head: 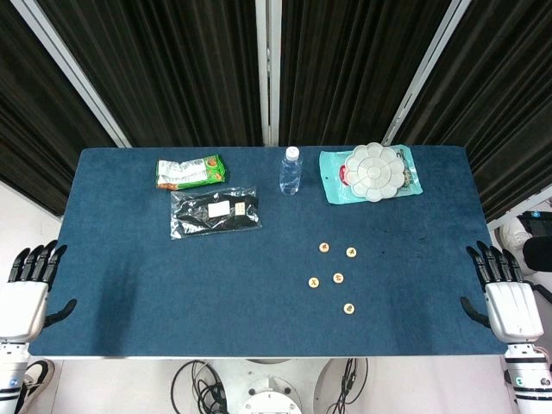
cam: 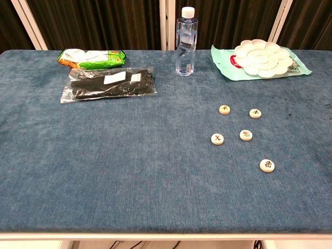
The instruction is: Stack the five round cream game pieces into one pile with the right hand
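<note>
Cream game pieces lie flat on the blue bench, on its right half, and none sits on another. Two make a back row: one piece on the left and one piece on the right. Two more sit in front of them, a left piece and a right piece. The last piece lies alone, closest to the front edge. All are apart from each other, and each has a small dark mark on top.

Off the right edge of the bench, well apart from the pieces, is the right robot hand. Its dark fingers are straight and spread a little, and it holds nothing. The left robot hand is off the left edge, with its fingers also apart and nothing in them. Only the head view shows the two hands.

Behind the pieces, near the back edge, a white flower-shaped paint tray rests on a light green packet. To its left a clear water bottle with a white cap stands upright. Further left lies a clear bag of something black with white labels on it. Just behind that bag is a green snack bag. Dark curtains hang behind the bench.
</note>
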